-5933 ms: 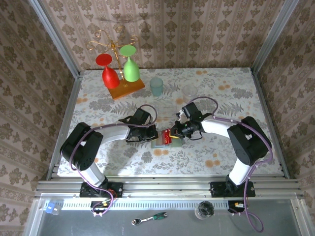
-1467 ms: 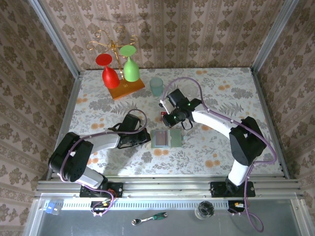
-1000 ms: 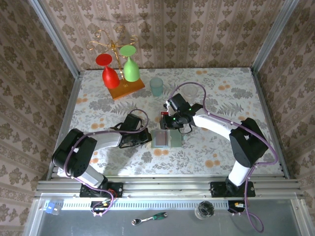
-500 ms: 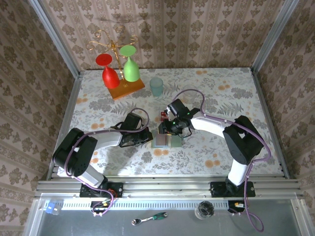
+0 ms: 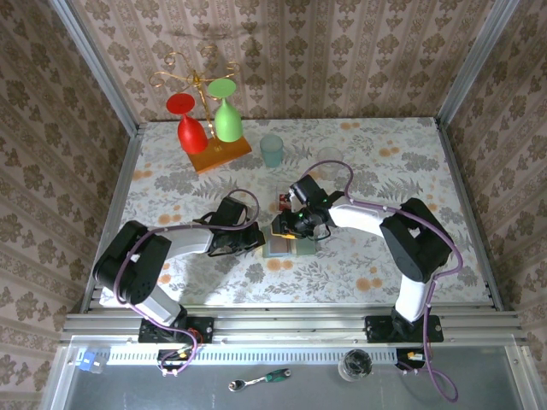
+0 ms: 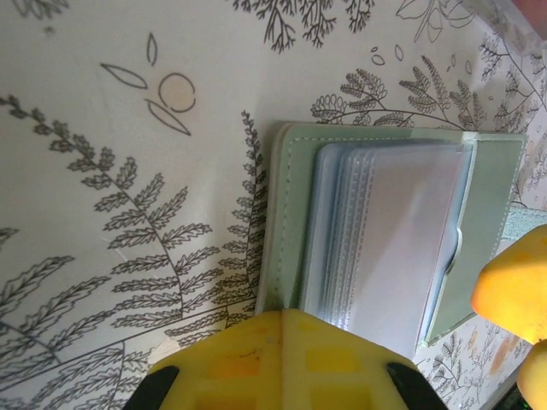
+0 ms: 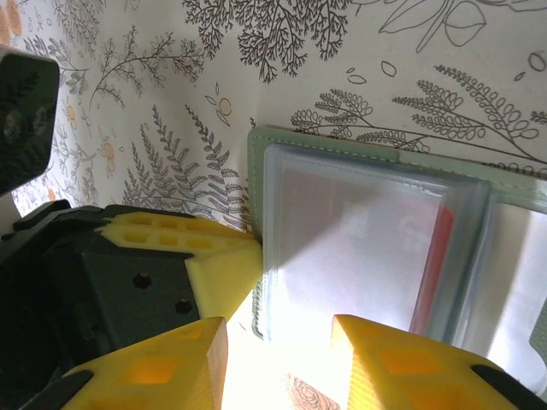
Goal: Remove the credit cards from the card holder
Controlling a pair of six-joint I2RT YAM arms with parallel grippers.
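Note:
The pale grey-green card holder [image 5: 295,245] lies open on the table, its clear sleeves fanned out [image 6: 389,243]. The edge of a red credit card [image 7: 432,260] shows inside one sleeve. Another red card [image 5: 281,202] lies on the table just behind the holder. My left gripper [image 6: 286,329] is shut, its yellow tip pressing on the holder's left edge [image 5: 259,240]. Just above the holder's left panel hangs my right gripper [image 7: 278,363], open with nothing between its fingers [image 5: 287,227]. No blue card is visible.
A teal cup [image 5: 272,150] and a clear glass [image 5: 330,158] stand behind the work area. A wooden rack [image 5: 220,154] with red and green wine glasses sits at the back left. Metal rails [image 5: 291,326] edge the floral table.
The right gripper took a red card from the holder, left it on the table behind, and came back down over the holder's left panel. The left gripper stayed pressed at the holder's edge.

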